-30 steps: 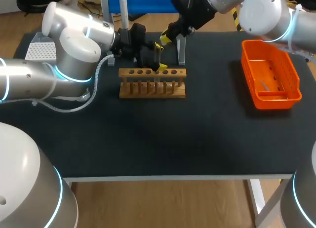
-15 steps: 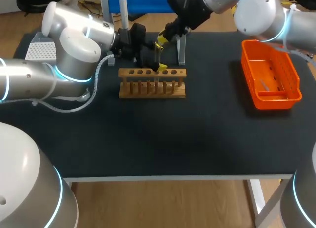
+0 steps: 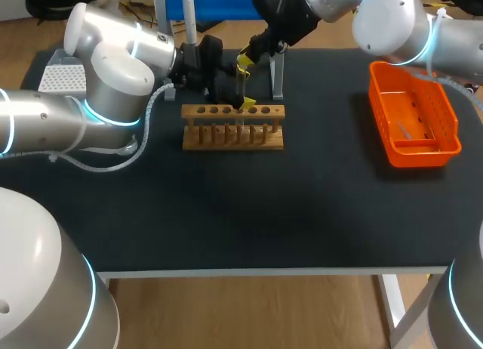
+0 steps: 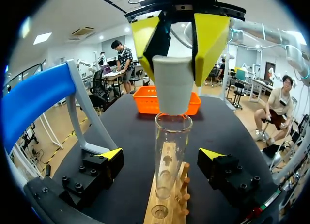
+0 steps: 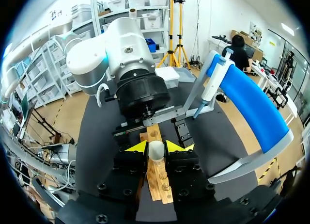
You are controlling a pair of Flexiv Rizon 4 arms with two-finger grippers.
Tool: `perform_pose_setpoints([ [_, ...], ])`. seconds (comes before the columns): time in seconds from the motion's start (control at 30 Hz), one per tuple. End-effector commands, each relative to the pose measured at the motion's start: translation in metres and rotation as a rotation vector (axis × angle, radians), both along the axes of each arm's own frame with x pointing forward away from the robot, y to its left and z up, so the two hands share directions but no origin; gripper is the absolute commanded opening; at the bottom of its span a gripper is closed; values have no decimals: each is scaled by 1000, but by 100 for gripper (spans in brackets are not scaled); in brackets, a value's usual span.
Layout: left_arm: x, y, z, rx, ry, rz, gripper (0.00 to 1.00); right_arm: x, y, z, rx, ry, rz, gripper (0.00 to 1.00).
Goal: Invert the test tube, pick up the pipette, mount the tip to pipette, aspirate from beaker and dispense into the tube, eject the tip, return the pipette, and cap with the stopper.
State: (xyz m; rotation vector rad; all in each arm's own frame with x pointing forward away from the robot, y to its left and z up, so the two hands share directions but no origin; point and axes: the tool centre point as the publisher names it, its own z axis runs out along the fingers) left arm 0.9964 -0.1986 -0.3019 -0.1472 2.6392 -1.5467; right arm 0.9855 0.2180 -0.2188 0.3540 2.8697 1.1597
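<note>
Two arms are recorded at the far side of the black worktop (image 3: 264, 205), both over the wooden test-tube rack (image 3: 234, 130). The left arm enters from the left and the right arm from the upper right corner.

The clear glass test tube (image 4: 169, 156) is seen upright in a hole of the rack, mouth upward. The left fingers (image 4: 112, 155) are spread wide, one on each side of the tube and clear of the glass, so nothing is grasped by them.

The right fingers (image 5: 139, 146) are clenched on the white tapered stopper (image 4: 172, 86), which is gripped from two sides with its narrow end downward. In the left wrist view the stopper is held directly above the tube, its lower end at the rim of the mouth. Whether it has entered the mouth cannot be told.

The white pipette (image 5: 211, 86) is observed hanging on the blue pipette stand (image 5: 252, 103), behind the rack at the rear edge of the worktop. A white tip box (image 3: 60, 78) is noted at the far left corner, partly hidden by the left arm. An orange plastic basket (image 3: 413, 115) is placed at the right side, well apart from the rack.
</note>
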Motion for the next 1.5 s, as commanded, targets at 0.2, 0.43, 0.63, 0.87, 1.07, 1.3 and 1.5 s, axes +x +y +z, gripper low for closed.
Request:
perform_pose_setpoints([
  [0.2, 0, 0, -1, -3, -2, 1, 100, 1, 3, -7, -3, 11, 5, 0],
  [0.43, 0, 0, -1, -3, -2, 1, 100, 1, 1, -9, -7, 14, 3, 0],
  [0.63, 0, 0, -1, -3, -2, 1, 100, 2, 1, 1, 8, 4, -2, 0],
  [0.87, 0, 0, -1, -3, -2, 1, 100, 2, 2, 8, 22, -6, -1, 0],
  [1.07, 0, 0, -1, -3, -2, 1, 100, 2, 3, 6, 25, -2, 0, 0],
  [1.3, 0, 0, -1, -3, -2, 1, 100, 0, 4, 1, 22, 7, 1, 0],
  [1.5, 0, 0, -1, -3, -2, 1, 100, 0, 4, -4, 18, 13, 1, 0],
])
